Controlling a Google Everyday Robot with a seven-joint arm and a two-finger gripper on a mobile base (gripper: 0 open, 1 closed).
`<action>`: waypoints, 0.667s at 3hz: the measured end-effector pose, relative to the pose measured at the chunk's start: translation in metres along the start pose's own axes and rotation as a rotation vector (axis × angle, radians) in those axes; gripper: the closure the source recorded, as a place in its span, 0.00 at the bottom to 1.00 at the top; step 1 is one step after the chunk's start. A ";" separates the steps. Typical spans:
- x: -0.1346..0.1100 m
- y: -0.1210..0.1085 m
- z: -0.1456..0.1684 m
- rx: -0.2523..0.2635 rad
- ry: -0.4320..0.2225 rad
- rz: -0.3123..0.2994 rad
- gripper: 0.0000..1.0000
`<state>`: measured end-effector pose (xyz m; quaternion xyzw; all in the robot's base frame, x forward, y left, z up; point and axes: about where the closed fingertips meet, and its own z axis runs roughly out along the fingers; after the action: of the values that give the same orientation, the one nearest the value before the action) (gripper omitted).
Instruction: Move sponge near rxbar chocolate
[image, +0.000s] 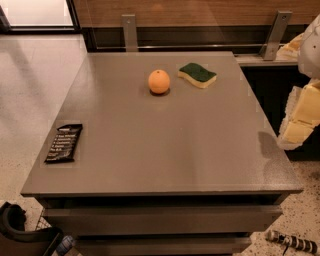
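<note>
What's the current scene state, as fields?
sponge: far side of table, apart from everything
orange: just left of sponge, not touching
rxbar chocolate: flat by table's left edge, nearer the front
gripper: off table's right edge, clear of sponge
task: not yet done, sponge and bar far apart

Sponge (197, 75) right of orange (159, 81); rxbar chocolate (64, 143) front-left; pincer (298, 120) far right
</note>
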<state>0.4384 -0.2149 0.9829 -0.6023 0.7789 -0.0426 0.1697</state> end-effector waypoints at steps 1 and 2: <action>0.000 0.000 0.000 0.000 0.000 0.000 0.00; 0.004 -0.027 -0.005 0.048 -0.035 0.023 0.00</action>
<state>0.4608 -0.2266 0.9936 -0.5896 0.7815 -0.0489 0.1980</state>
